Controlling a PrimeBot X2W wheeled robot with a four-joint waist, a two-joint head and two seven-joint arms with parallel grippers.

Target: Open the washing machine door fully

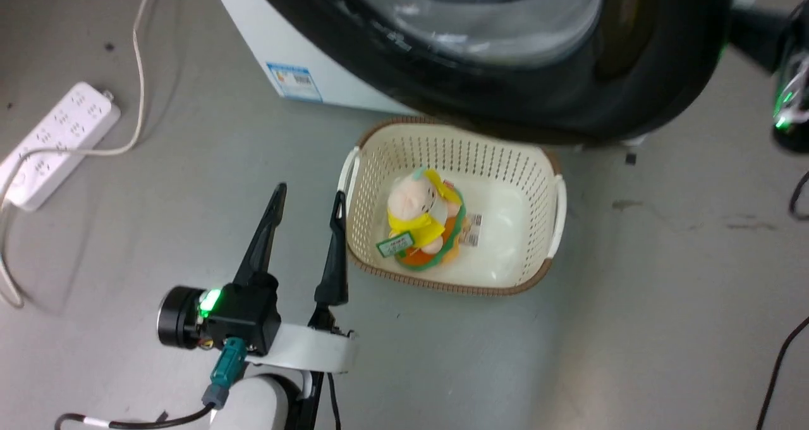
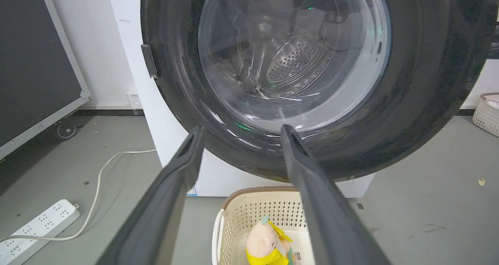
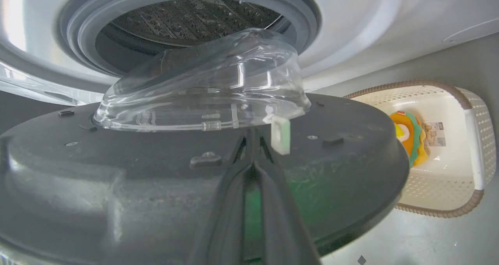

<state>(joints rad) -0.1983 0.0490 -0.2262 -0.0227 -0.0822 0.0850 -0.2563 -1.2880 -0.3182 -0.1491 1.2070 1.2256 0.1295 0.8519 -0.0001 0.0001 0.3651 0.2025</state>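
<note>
- Grey, scuffed concrete floor [image 1: 663, 291] lies in front of the robot, with a white multi-socket power strip [image 1: 57, 142] and its cable off to the left.
- The white boxy front-loading washing machine [image 1: 265, 38] stands at the top of the head view. Its large round door with the wide glossy black rim [image 1: 505, 101] is swung partly away from the front, and the bulging clear glass bowl is already out of the grey rubber-ringed steel drum [image 3: 187, 19].
- The right gripper [image 3: 252, 140] has its two dark fingers pressed together with nothing between them. They lie against the door's dull inner face, just below the glass bowl. Likely this is to act as one stiff lever that pushes the door further round from behind.
- The left gripper [image 1: 310, 191] is spread wide and empty, low and apart from the door. It seems parked there to keep out of the door's swing.
- A cream perforated plastic basket with a brown rim [image 1: 455, 155], holding a yellow-clad plush toy [image 1: 420, 221], sits under the door's lower edge. The door looks to pass above it.
- Judged so far, the opening is under way but not complete.
</note>
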